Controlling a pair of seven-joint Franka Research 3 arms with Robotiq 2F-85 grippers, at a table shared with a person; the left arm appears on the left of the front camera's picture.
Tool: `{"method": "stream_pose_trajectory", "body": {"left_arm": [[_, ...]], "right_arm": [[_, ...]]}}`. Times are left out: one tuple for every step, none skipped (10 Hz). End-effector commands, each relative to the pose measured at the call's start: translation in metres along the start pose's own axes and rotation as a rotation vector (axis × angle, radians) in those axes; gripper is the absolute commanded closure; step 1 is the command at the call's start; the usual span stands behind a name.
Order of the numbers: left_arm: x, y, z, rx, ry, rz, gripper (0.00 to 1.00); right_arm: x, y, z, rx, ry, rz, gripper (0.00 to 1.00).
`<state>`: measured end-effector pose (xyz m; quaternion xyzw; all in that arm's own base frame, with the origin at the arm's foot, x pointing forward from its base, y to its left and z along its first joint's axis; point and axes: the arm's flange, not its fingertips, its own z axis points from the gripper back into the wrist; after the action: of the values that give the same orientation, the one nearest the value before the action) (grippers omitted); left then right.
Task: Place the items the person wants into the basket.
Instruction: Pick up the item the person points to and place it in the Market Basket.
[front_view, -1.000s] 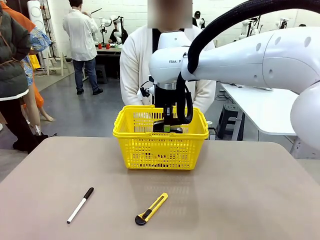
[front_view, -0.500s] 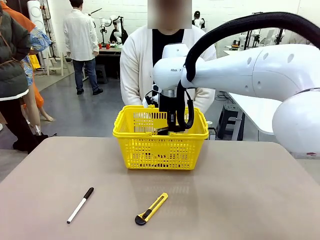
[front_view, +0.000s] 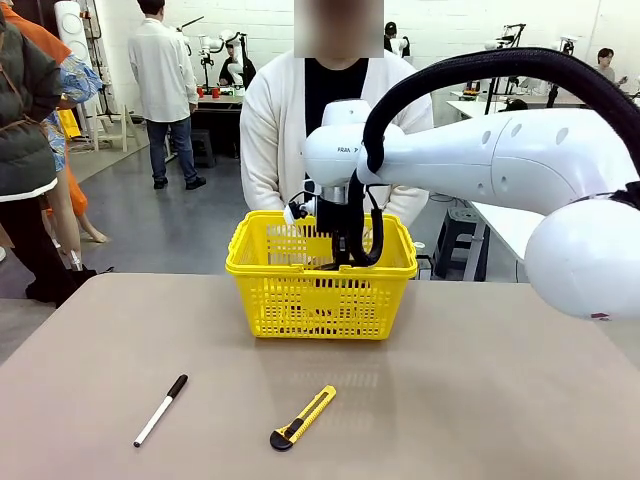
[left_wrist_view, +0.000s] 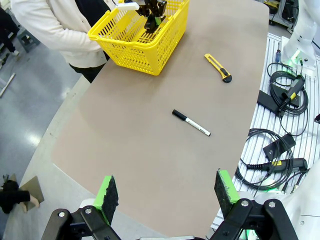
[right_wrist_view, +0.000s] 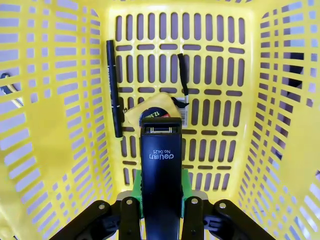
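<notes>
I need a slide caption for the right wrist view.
Right gripper holds black stapler above pen and tape measure in yellow basket.

- The right arm (front_view: 500, 160) is big and white. It reaches in from the right side and across the middle.
- Its wrist bends down, so the right gripper (right_wrist_view: 161, 192) points straight down.
- The right gripper's green pads (right_wrist_view: 186, 185) squeeze tight on a black stapler (right_wrist_view: 160, 165).
- The left gripper (left_wrist_view: 167, 192) hangs high up and well back, looking down.
- Its two green pads (left_wrist_view: 106, 192) stand far apart, with nothing between them.
</notes>
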<state>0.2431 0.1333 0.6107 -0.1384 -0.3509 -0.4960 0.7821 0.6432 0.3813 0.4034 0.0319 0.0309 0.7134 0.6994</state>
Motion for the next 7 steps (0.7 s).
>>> {"method": "stream_pose_trajectory", "body": {"left_arm": [[0.0009, 0.0002, -0.0006, 0.008, 0.012, 0.014, 0.00], [0.0009, 0.0002, -0.0006, 0.008, 0.012, 0.014, 0.00], [0.0009, 0.0002, -0.0006, 0.008, 0.012, 0.014, 0.00], [0.0009, 0.0002, -0.0006, 0.008, 0.012, 0.014, 0.00], [0.0009, 0.0002, -0.0006, 0.008, 0.012, 0.014, 0.00], [0.0009, 0.0002, -0.0006, 0.008, 0.012, 0.014, 0.00], [0.0009, 0.0002, -0.0006, 0.008, 0.012, 0.014, 0.00]], "right_arm": [[0.0105, -0.0168, 0.0046, 0.046, -0.013, 0.020, 0.67], [0.0115, -0.0176, 0.0024, 0.056, -0.011, 0.022, 0.67], [0.0120, -0.0172, 0.0025, 0.058, -0.011, 0.029, 0.52], [0.0126, -0.0159, 0.0032, 0.056, -0.013, 0.035, 0.13], [0.0128, -0.0146, 0.0039, 0.054, -0.011, 0.037, 0.00], [0.0127, -0.0138, 0.0040, 0.051, -0.009, 0.037, 0.00], [0.0122, -0.0134, 0.0043, 0.051, -0.009, 0.034, 0.00]]}}
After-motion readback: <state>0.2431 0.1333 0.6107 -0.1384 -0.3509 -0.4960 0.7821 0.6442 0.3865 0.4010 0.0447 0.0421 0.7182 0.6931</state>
